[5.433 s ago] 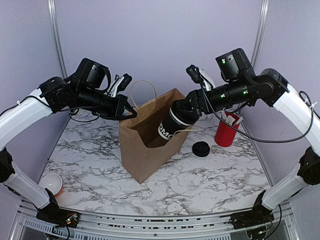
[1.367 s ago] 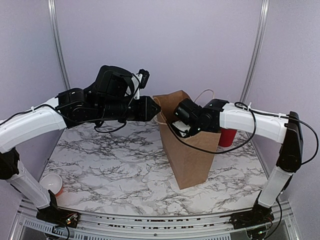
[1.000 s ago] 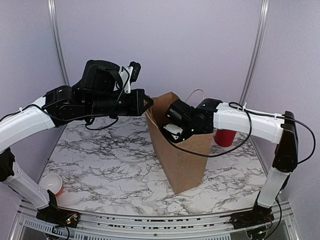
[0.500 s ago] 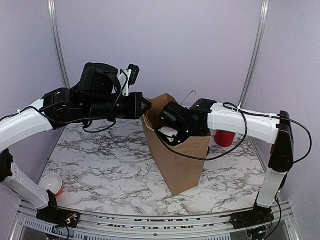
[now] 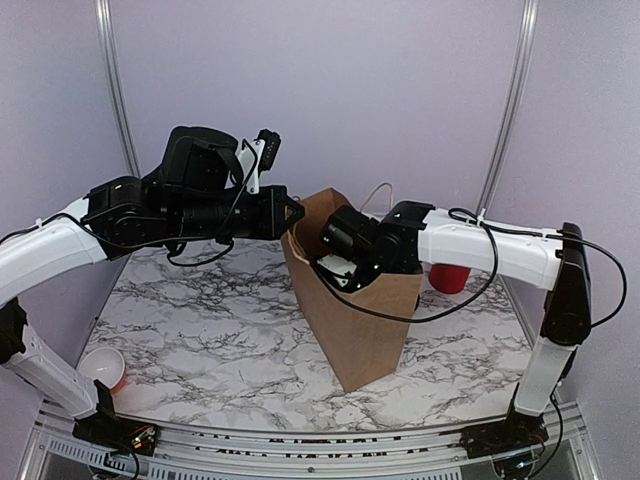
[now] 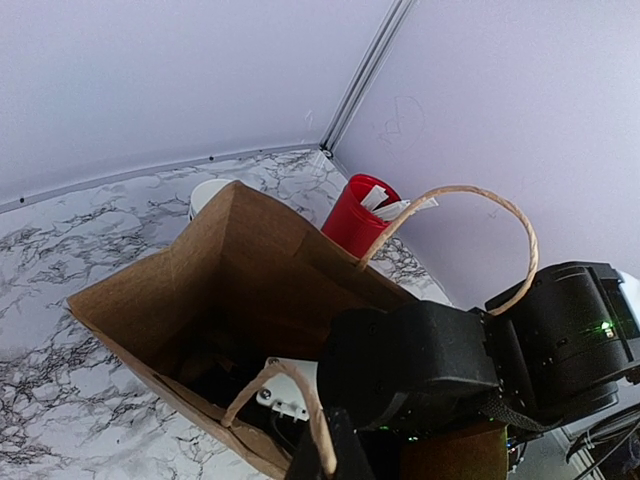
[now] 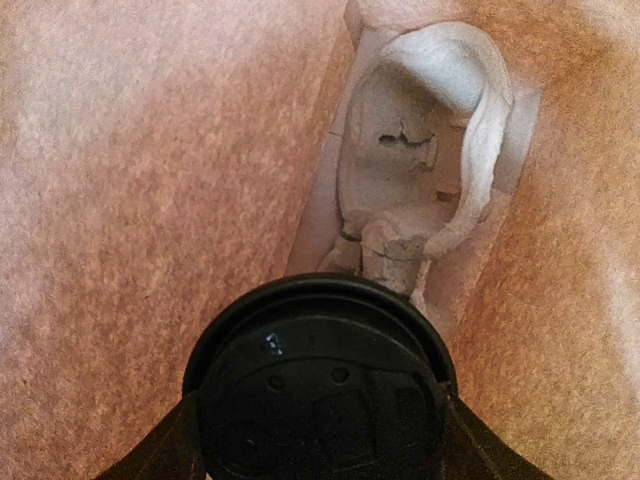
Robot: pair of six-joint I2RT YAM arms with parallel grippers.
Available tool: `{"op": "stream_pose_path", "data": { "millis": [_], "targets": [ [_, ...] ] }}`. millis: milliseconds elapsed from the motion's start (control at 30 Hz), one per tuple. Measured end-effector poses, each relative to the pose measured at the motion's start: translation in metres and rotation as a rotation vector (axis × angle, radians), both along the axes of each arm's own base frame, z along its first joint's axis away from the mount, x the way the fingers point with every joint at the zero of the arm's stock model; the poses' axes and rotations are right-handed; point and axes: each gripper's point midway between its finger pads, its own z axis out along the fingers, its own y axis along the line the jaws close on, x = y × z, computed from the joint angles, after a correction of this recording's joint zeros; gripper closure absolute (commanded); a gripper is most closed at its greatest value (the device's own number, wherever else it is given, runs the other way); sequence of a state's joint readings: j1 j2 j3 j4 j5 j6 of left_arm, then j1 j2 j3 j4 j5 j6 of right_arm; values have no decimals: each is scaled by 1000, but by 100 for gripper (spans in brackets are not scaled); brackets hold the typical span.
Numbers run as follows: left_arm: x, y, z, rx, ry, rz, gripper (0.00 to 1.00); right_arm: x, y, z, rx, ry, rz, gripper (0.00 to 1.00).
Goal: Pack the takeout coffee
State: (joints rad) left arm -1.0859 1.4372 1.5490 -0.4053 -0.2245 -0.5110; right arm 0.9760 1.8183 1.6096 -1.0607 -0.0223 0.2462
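The takeout coffee shows only in the right wrist view, as its black plastic lid (image 7: 322,385), low inside the brown paper bag (image 5: 365,325). My right gripper (image 7: 322,425) is shut on the cup, with a dark finger on each side of the lid. From above, the right gripper (image 5: 340,260) reaches into the bag's open mouth and the cup is hidden. My left gripper (image 6: 325,458) is shut on the bag's near twine handle (image 6: 285,385) and holds it at the bag's left rim (image 5: 292,214).
A red cup of white sachets (image 5: 450,277) stands behind the bag on the right, also in the left wrist view (image 6: 355,210). A white-rimmed cup (image 5: 101,366) sits at the near left. A pale crumpled thing (image 7: 420,150) lies on the bag's floor.
Over the last seconds the bag and the left gripper have shifted right across the table. The right gripper has gone down into the bag. Little has moved in the last half second.
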Motion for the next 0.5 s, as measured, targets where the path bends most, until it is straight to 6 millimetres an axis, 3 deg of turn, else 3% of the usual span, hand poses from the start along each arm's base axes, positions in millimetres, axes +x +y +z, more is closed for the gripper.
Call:
{"op": "stream_pose_path", "data": {
  "millis": [500],
  "targets": [
    [-2, -2, 0, -4, 6, -14, 100, 1, 0, -1, 15, -11, -12, 41]
  ]
}}
